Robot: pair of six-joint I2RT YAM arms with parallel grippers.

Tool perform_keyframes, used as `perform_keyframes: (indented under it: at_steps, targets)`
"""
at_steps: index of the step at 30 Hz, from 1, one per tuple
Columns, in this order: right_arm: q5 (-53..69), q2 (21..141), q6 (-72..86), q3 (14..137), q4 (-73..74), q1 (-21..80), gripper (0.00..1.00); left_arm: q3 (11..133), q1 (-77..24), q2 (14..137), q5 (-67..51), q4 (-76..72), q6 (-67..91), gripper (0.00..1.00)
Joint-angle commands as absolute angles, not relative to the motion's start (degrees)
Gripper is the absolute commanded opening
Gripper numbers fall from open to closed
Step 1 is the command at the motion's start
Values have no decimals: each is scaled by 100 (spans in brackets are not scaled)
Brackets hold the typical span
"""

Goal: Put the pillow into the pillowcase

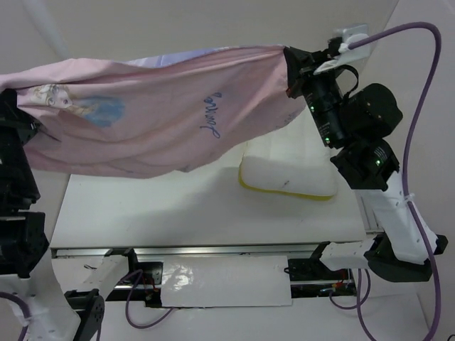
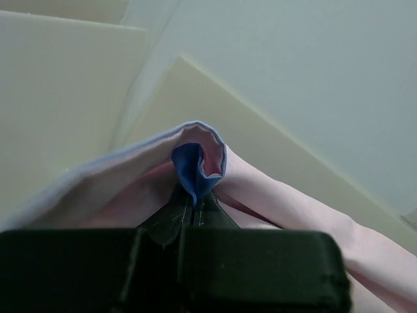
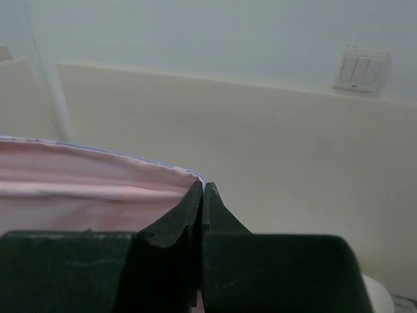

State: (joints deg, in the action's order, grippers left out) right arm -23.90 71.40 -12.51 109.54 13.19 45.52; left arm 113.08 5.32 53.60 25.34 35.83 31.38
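The pillowcase (image 1: 156,121) hangs stretched high over the table, pale pink side out with a faint princess print and lettering showing through. My left gripper (image 2: 194,199) is shut on its left corner, where a blue fold of the pillowcase (image 2: 195,163) sticks out past the fingertips; in the top view that gripper is at the left edge, partly cut off. My right gripper (image 1: 290,58) is shut on the right corner, pinching the pink hem of the pillowcase (image 3: 98,195) at my right gripper's (image 3: 202,189) tips. The white pillow (image 1: 288,174) with its yellow edge lies on the table below, partly under the cloth.
The white table (image 1: 178,213) runs under the hanging cloth. A wall stands behind, with a light switch (image 3: 360,68) on it. The right arm's purple cable (image 1: 416,106) loops at the right side.
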Motion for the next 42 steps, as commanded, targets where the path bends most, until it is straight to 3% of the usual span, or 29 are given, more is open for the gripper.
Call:
perform_keyframes:
  at_steps: [1,4,9,11,14,16,18,19,20,21,22,27,32,37,42]
  targets:
    - [-3207,7863,-1889,11153,949,4500,0,10918,580,5975,3207,3621,2900,0]
    - [-3174,8611,-1758,11538,949,4186,0,10574,580,6344,3270,3621,3023,0]
    - [-2409,11175,-1091,12900,1485,3385,0,9924,940,7364,3411,3674,3471,0]
    - [-2014,12507,-1143,13906,1564,3244,4,9651,1281,7987,2859,3674,3611,0]
    - [-1453,13567,-1300,14912,1784,3173,12,9650,1651,8925,2559,4270,4216,0]
    - [-1276,13816,-1449,14618,1208,3173,15,9721,1950,9288,2505,4560,4455,0]
    - [-801,13590,-1521,13787,741,3226,41,9773,2143,9648,2356,4684,4518,29]
    - [-634,13510,-1521,13581,451,3226,55,9773,2145,9720,2355,4685,4570,78]
    - [-398,13509,-1573,13492,448,3226,74,9826,2214,9782,2355,4685,4570,100]
    - [-396,13448,-1573,13491,527,3278,92,9826,2284,9782,2355,4824,4623,100]
    - [-500,13447,-1573,13561,719,3278,100,9826,2285,9843,2355,4877,4675,100]
    - [-905,12860,-1302,12939,1053,3278,100,9721,2364,9537,2049,4782,4545,100]
    - [-747,11840,-538,11455,1896,3278,100,9449,2102,9185,1178,4080,3903,100]
    - [-53,11215,44,9890,2021,3576,100,8746,699,8903,1170,3490,3112,100]
    - [-403,11566,210,9773,2487,4051,100,8158,-438,9105,546,3104,2629,100]
